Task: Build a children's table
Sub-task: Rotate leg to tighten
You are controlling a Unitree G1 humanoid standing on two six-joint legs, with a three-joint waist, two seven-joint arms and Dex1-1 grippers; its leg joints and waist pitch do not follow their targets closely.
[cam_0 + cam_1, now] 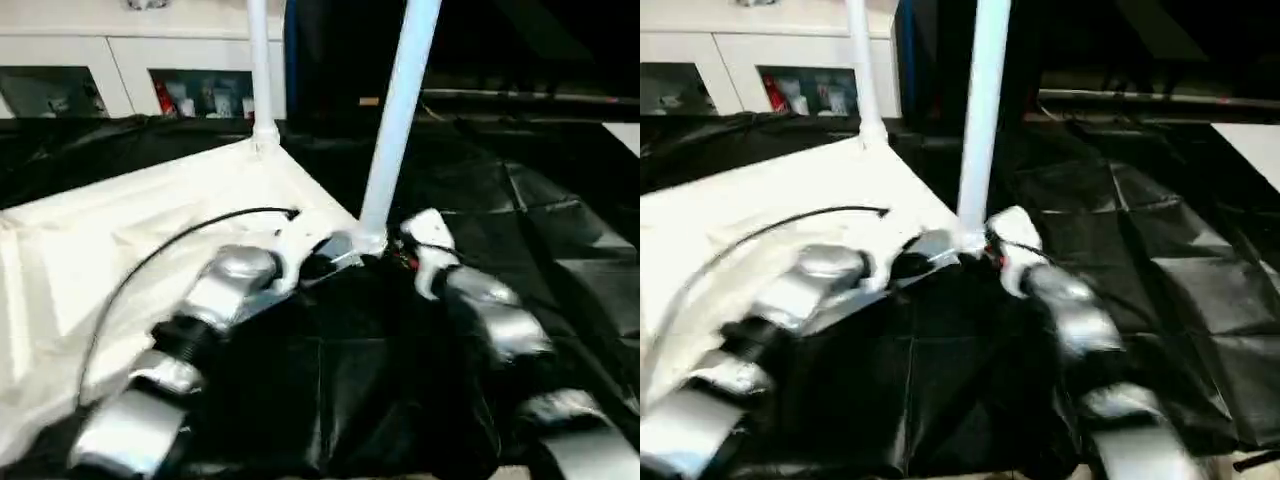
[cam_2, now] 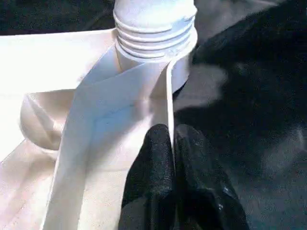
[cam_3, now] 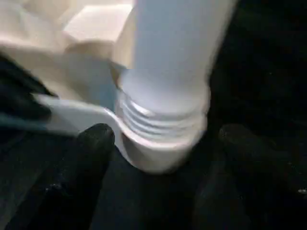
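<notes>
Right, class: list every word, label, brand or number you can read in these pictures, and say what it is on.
None can be read.
Table top, legs: plain white, no print.
Items behind the cabinet glass: too blurred to read.

Both silver forearms reach forward and converge. The left claw (image 2: 173,158) has its black fingers (image 2: 152,177) pressed together, pinching a thin white edge. The right claw (image 3: 163,143) stands wide open, one finger (image 3: 93,143) on each side of a white tube's base.
</notes>
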